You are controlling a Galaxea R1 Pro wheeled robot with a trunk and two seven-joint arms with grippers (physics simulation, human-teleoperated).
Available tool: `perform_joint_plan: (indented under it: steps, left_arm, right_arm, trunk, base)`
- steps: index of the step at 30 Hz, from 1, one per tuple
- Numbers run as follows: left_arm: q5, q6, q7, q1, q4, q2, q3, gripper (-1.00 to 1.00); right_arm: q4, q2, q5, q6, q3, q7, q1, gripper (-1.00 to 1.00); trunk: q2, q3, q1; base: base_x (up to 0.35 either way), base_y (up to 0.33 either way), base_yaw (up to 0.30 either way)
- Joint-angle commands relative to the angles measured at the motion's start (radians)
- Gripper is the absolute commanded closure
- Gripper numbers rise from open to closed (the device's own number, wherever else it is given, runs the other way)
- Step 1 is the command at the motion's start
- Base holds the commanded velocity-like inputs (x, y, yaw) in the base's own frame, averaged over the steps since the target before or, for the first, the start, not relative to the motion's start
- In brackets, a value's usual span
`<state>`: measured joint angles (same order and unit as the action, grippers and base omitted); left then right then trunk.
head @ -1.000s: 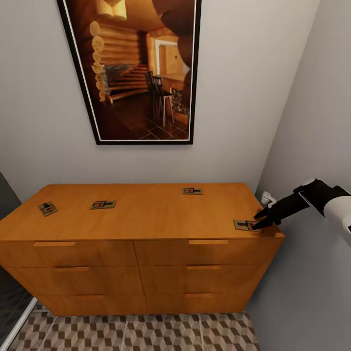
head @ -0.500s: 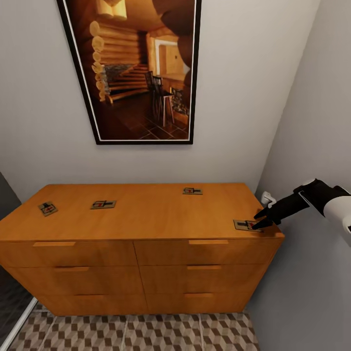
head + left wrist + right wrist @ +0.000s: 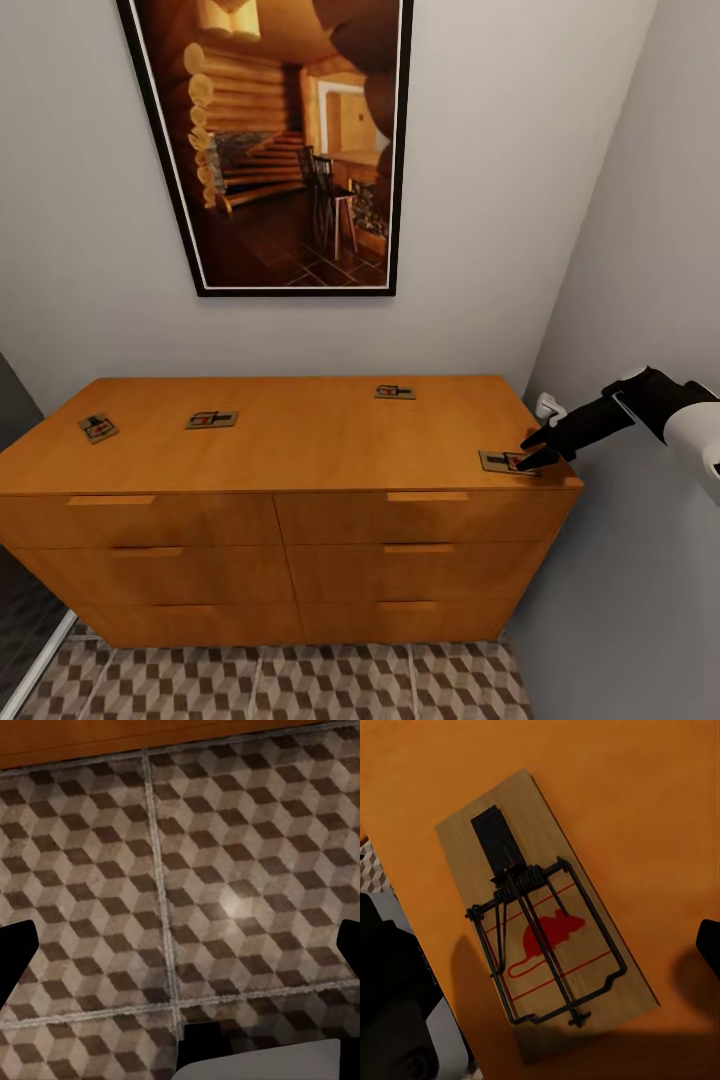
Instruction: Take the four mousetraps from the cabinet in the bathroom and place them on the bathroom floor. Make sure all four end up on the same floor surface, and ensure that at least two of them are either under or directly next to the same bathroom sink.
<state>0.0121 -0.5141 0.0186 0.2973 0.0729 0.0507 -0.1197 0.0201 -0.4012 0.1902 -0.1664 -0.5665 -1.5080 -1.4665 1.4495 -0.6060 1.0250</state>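
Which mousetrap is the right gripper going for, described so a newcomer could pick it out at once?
Find the wide orange-brown cabinet under the framed painting. Four mousetraps lie on its top; the target mousetrap sits at the front right corner, under the right gripper. The other three lie farther left or back, with no gripper near them.

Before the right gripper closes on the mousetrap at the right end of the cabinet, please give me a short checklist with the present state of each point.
1. Right gripper is over the nearest mousetrap: ok.
2. Trap lies flat between the open fingers, right wrist view: ok.
3. Fingers touching the board: cannot tell.
4. Trap is close to the cabinet edge, may slide off: not ok.
5. Three other mousetraps rest on the top: ok.
6. Left gripper open above the bathroom floor: ok.
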Motion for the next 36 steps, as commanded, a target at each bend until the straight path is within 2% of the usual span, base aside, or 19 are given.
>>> perform_joint_plan:
  steps: [1, 12, 36]
  left_arm:
    - [0.002, -0.007, 0.002, 0.002, 0.004, 0.000, -0.004, -1.00]
    - [0.002, -0.006, 0.003, 0.002, 0.004, 0.000, -0.004, -1.00]
    - [0.002, -0.006, 0.002, 0.002, 0.004, 0.000, -0.003, -1.00]
  right_arm:
    - [0.002, -0.001, 0.011, -0.010, 0.001, -0.002, 0.000, -1.00]
    - [0.002, 0.001, 0.011, -0.010, 0.000, -0.001, 0.000, -1.00]
    - [0.002, 0.005, 0.011, -0.010, 0.000, 0.060, 0.000, -1.00]
  trunk:
    - [0.000, -0.001, 0.000]
    - [0.000, -0.001, 0.000]
    - [0.000, -0.001, 0.000]
  base:
    - [0.000, 0.000, 0.000]
    - [0.000, 0.000, 0.000]
    - [0.000, 0.000, 0.000]
